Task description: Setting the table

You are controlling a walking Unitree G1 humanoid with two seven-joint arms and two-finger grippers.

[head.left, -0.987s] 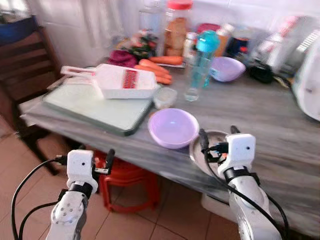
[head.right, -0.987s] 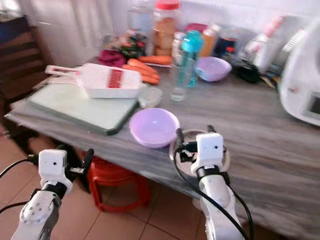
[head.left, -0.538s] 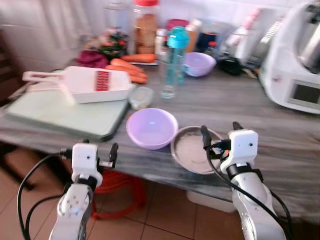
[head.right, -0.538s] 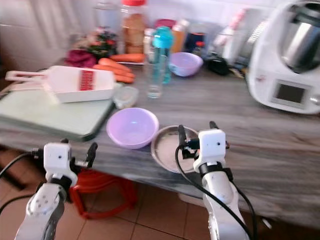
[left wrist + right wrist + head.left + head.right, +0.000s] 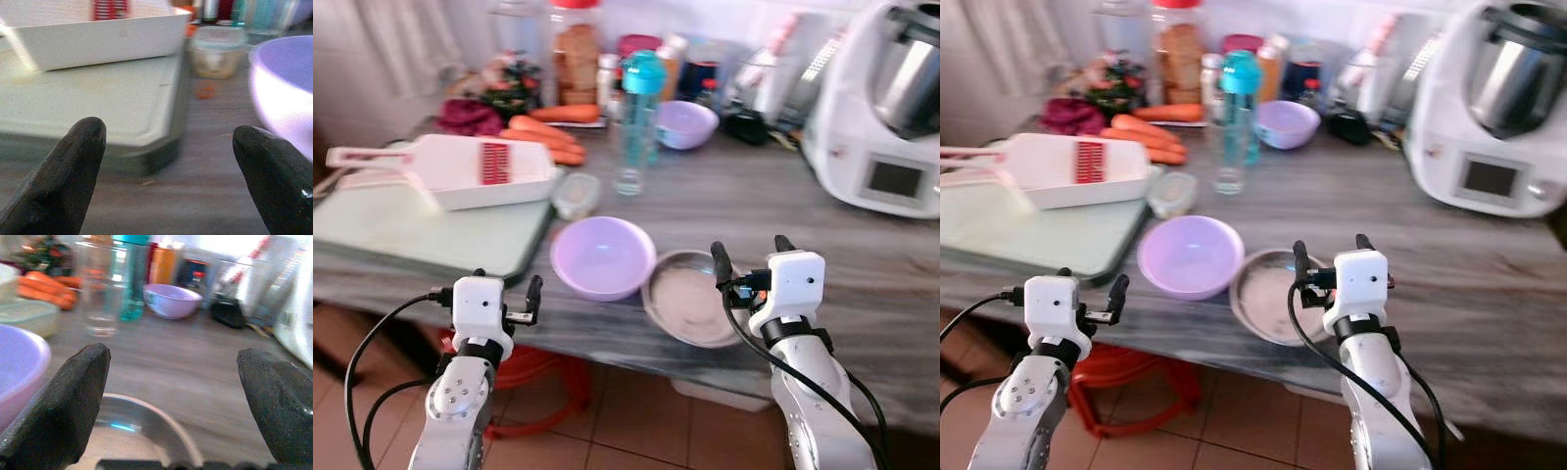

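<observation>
Right wrist view — steel plate [image 5: 146, 418] (close)

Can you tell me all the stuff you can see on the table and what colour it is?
Bowls: two, purple; one at the near edge, one at the back.
Metal dish: one, silver, touching the near bowl, at the table edge.
Cutting board: one, pale green, on the left.
Slicer: one, white with a red middle, on the board.
Small tub: one, clear, beside the board.
Bottle: one, teal top, mid-table.
Carrots: several, orange, at the back.
Jar: one, red lid, at the back.
Kitchen machine: one, white, on the right.
Stool: one, red, under the table.
Left gripper: fingers open, before the table edge.
Right gripper: fingers open, over the dish's rim.
</observation>
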